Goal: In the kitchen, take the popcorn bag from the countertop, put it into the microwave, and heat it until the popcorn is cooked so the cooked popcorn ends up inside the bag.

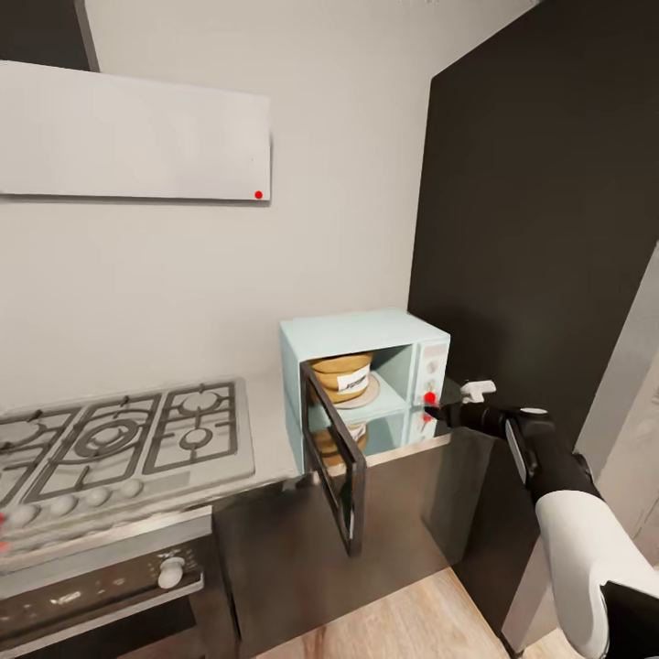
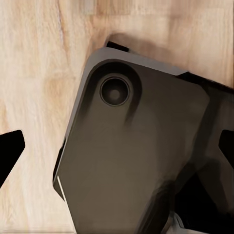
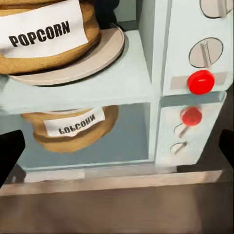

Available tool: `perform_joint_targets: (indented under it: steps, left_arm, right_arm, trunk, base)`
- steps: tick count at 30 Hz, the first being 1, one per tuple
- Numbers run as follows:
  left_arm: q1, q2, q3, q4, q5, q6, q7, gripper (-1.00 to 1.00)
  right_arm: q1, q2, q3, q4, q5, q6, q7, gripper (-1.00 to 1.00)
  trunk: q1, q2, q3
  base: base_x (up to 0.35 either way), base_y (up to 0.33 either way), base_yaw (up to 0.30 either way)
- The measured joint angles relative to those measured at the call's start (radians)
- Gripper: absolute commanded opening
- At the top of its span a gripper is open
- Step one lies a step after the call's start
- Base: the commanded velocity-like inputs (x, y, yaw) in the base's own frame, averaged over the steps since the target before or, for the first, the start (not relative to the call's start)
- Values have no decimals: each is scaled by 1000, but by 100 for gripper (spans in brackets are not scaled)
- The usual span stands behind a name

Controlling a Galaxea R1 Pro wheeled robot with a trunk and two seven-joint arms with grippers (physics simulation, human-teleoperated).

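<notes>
With the popcorn bag point(image 1: 341, 373) inside the microwave point(image 1: 366, 384), door open, our right gripper point(image 1: 437, 409), fingers spread and empty, nears its red light point(image 1: 429, 397); shutting the door comes next.

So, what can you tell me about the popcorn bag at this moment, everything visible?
The popcorn bag is a squat tan sack of woven, cloth-like look with a rolled rim and a white label reading POPCORN in dark letters. It sits upright inside the microwave, resting on the round pale turntable plate. The microwave door hangs open. The bag's mirror image shows in the glossy countertop below. Nothing grips it; its contents are hidden.
</notes>
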Motion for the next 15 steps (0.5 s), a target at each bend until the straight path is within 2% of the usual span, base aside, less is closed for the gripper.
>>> perform_joint_targets:
  steps: [3,4,6,8,9,11,12,15]
  left_arm:
    - [0,1,0,0,-1,0,0,100]
    - [0,1,1,0,-1,0,0,100]
    - [0,1,1,0,0,0,0,100]
    - [0,1,1,0,0,0,0,100]
    - [0,1,1,0,0,0,0,100]
    - [0,1,1,0,0,0,0,100]
    - [0,1,1,0,0,0,0,100]
    - [0,2,2,0,0,0,0,100]
  right_arm:
    - [0,-14,0,41,0,-2,-13,100]
    - [0,-40,1,125,4,-10,-41,100]
    - [0,-67,2,203,2,-22,-67,100]
    - [0,-123,7,349,6,-112,-91,100]
    - [0,-138,7,392,6,-142,-93,100]
    - [0,-158,10,499,44,-192,-100,100]
    - [1,-162,14,600,102,-211,-129,100]
    - [1,-155,17,767,144,-252,-215,100]
  trunk:
    - [0,0,0]
    - [0,0,0]
    - [0,0,0]
    - [0,0,0]
    - [0,0,0]
    - [0,0,0]
    - [0,0,0]
    - [0,0,0]
  base:
    - [-329,0,0]
    - [-329,0,0]
    - [-329,0,0]
    - [-329,0,0]
    - [-329,0,0]
    - [-241,0,0]
    - [-104,0,0]
    - [-41,0,0]
